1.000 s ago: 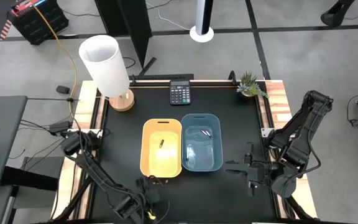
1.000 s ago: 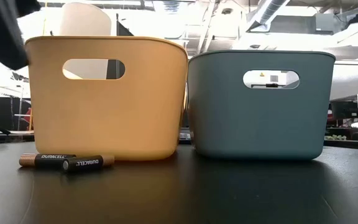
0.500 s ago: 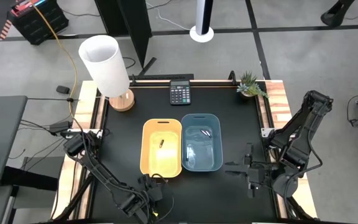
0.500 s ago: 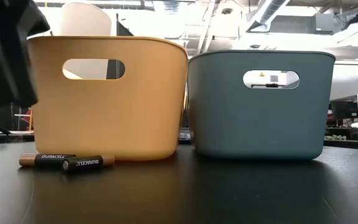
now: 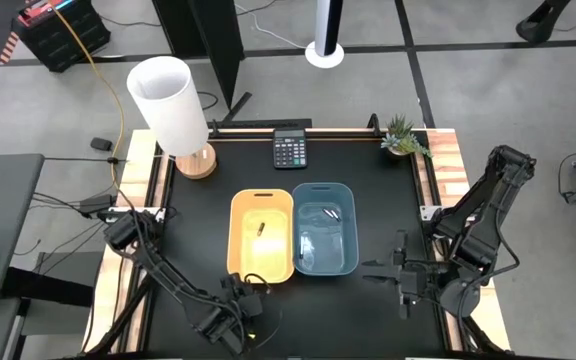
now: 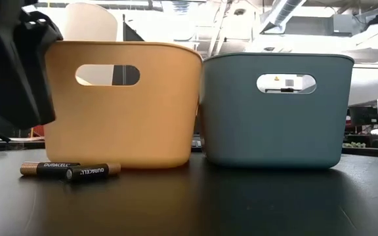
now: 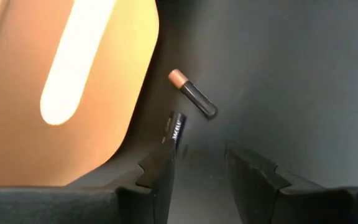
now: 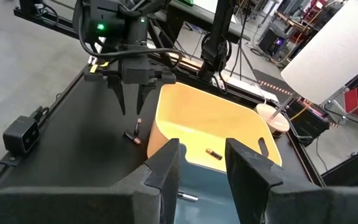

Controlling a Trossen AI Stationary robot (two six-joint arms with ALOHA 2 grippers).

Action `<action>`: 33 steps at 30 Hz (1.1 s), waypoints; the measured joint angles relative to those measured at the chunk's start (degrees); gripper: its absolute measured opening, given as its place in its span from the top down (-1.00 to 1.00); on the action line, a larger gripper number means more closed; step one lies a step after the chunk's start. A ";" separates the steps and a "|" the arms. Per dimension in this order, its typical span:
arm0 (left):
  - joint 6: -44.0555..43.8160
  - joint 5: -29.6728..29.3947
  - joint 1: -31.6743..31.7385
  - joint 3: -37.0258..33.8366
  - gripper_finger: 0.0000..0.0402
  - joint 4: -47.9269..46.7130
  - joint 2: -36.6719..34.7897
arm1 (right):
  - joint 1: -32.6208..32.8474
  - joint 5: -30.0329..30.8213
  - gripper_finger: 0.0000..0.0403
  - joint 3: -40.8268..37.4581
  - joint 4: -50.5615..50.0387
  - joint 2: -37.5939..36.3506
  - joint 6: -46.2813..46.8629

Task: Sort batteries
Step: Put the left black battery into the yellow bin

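Observation:
Two dark, copper-ended batteries (image 6: 51, 168) (image 6: 92, 172) lie on the black table by the yellow bin's (image 5: 262, 238) near left corner; the left wrist view shows them (image 7: 192, 94) (image 7: 176, 127) just ahead of my fingers. My left gripper (image 7: 197, 168) hovers open above them, pointing down, close to the bin's near wall (image 8: 166, 99). A dark battery (image 5: 260, 229) lies in the yellow bin and a silvery one (image 5: 330, 213) in the blue bin (image 5: 324, 228). My right gripper (image 5: 376, 270) waits open at the table's right side. My left gripper stands right beside the yellow bin's near wall (image 7: 123, 124). Whether the outer side of one finger (image 7: 157, 177) touches that wall cannot be told. It touches neither battery.
A black calculator (image 5: 289, 151) lies at the far edge, a small plant (image 5: 402, 136) at the far right corner and a white lamp (image 5: 173, 105) at the far left. A small black camera (image 8: 18, 138) sits near the table's near edge. Bare tabletop lies left of the yellow bin.
My left gripper has opened and come down and toward the yellow bin, over the two batteries on the table. The yellow bin has slid a little toward the blue bin. The two batteries have stayed where they lay.

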 joint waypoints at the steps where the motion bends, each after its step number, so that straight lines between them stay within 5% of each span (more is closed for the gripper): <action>1: 0.16 0.27 0.23 -0.06 0.34 0.12 0.00 | 0.00 0.00 0.30 0.00 0.00 0.02 0.17; 33: 1.90 4.88 3.78 -8.85 0.34 10.06 -0.13 | 1.70 -0.04 0.30 0.00 0.09 0.04 0.14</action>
